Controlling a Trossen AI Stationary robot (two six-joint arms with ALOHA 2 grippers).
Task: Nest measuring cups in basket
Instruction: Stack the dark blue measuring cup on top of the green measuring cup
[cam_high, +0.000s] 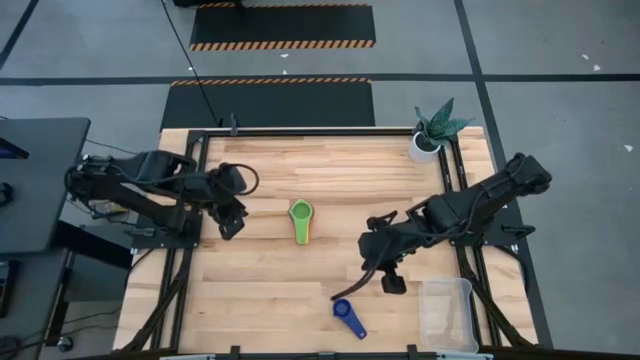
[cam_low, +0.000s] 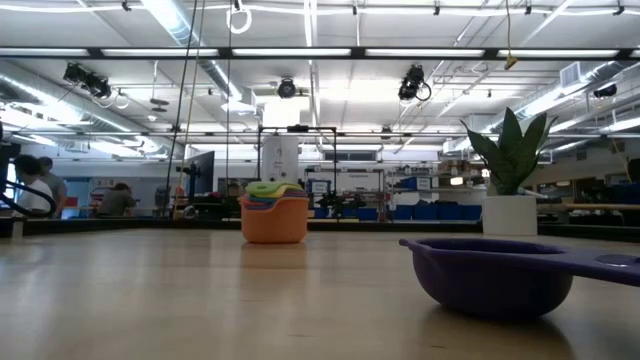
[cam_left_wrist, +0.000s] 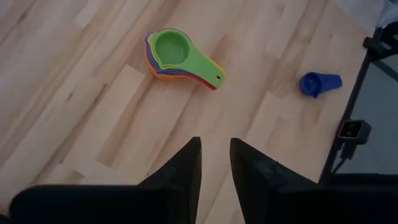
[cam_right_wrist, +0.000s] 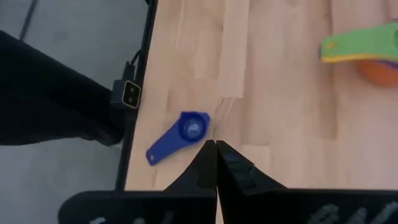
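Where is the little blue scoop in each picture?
High view: the blue scoop lies near the table's front edge, left of the basket.
Low view: close up at right, looking purple.
Left wrist view: far off, at right.
Right wrist view: just ahead of the right end effector.
Shared landmark: the green-topped stack of cups.

On the tabletop (cam_high: 260, 290), the nested stack of cups (cam_high: 301, 220) lies between the two claws, right of the left claw (cam_high: 232, 222). A single cup (cam_high: 348, 317) lies just beside the right claw (cam_high: 375, 268). The basket (cam_high: 447, 313) sits farther right; the plant pot (cam_high: 426, 146) stands well behind it.
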